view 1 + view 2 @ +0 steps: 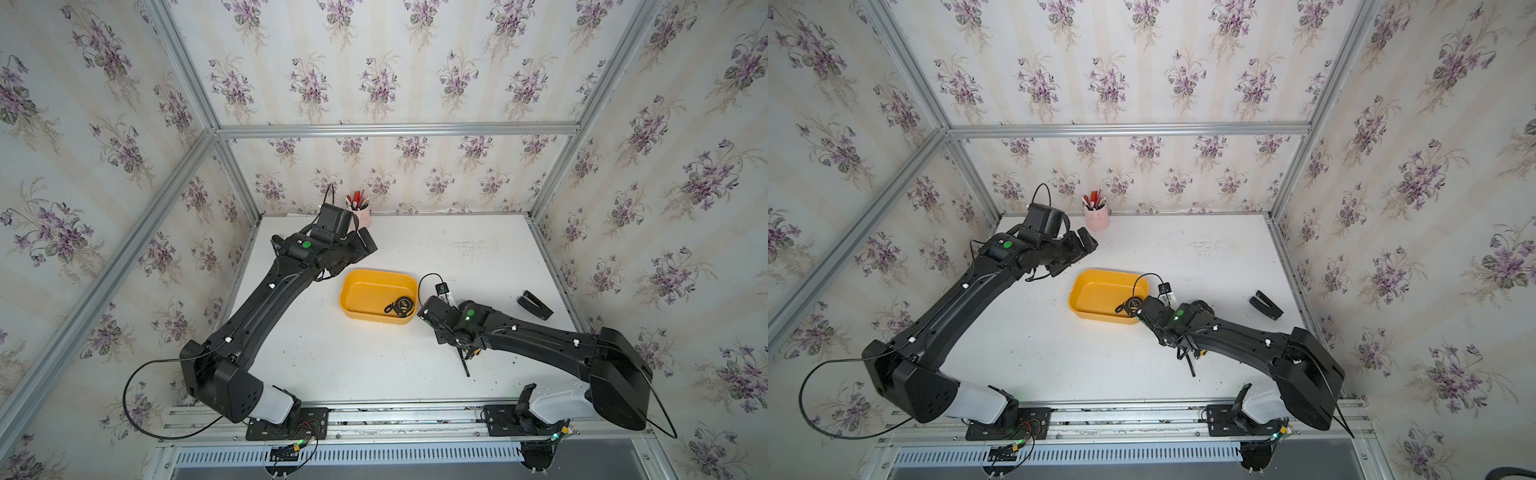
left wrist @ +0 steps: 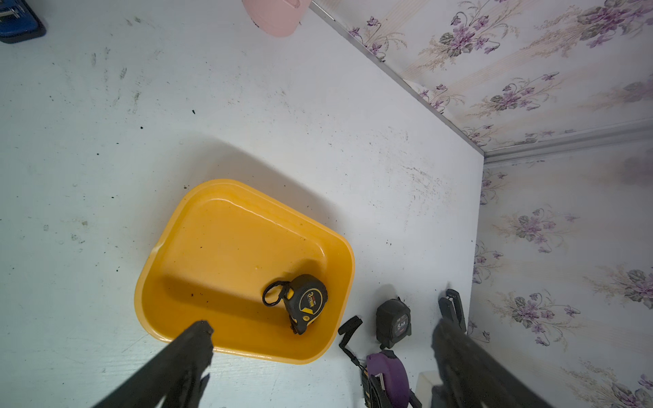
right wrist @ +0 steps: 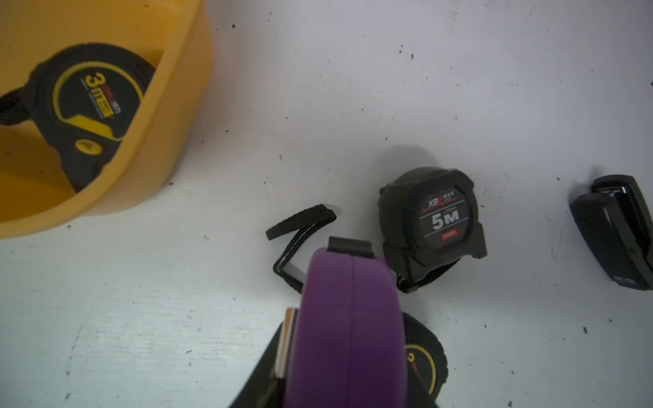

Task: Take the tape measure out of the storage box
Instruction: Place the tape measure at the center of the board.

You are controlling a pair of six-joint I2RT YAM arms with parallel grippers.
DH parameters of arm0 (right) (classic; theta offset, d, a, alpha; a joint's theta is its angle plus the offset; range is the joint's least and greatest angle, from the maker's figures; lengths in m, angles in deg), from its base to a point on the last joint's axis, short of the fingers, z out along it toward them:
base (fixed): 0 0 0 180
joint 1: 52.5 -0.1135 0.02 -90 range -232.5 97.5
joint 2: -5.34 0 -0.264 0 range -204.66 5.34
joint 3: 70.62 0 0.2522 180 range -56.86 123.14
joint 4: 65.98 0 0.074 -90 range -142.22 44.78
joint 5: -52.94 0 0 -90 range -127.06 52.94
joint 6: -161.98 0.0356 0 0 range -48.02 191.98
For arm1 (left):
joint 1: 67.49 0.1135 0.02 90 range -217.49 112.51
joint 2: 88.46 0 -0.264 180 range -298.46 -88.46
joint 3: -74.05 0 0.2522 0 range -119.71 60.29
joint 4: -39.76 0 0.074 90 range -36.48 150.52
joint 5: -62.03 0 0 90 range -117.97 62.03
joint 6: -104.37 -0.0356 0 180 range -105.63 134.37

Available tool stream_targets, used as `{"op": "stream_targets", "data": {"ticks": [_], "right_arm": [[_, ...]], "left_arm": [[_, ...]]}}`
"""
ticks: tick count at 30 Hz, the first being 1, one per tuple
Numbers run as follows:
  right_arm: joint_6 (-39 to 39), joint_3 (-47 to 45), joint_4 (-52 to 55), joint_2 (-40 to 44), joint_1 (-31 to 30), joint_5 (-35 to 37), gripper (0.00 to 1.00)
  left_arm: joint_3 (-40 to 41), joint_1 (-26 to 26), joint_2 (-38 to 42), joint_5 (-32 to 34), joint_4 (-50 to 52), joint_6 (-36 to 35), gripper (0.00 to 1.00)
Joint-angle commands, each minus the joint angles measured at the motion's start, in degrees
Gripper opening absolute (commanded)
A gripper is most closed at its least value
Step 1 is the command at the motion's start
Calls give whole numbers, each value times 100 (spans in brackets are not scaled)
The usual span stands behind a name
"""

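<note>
White tabletop (image 1: 415,249), floral walls (image 1: 374,62). One black-and-yellow tape measure (image 2: 307,300) is left inside the storage box (image 2: 229,247), in the corner nearest the right gripper (image 3: 348,381), which is clamped on a purple tape measure (image 3: 349,318) just outside the box. A 5M tape measure (image 3: 434,219) lies near the box; a third tape measure (image 3: 425,360) seems half-hidden there. Left gripper (image 2: 323,328) is held wide open beyond the box. Removal judged unfinished.
</note>
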Motion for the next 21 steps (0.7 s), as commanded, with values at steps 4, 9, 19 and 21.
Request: {"op": "stream_targets", "data": {"ticks": [4, 9, 19, 21], "right_arm": [[147, 153, 263, -347, -39, 305, 24], [237, 291, 540, -704, -117, 658, 24], [413, 524, 826, -1541, -346, 1007, 24], [520, 548, 938, -1614, -373, 1120, 24]], "left_arm": [[102, 25, 149, 108, -80, -82, 100], [152, 31, 144, 51, -129, -56, 100], [187, 38, 160, -6, -183, -30, 100], [203, 33, 168, 5, -178, -39, 100]]}}
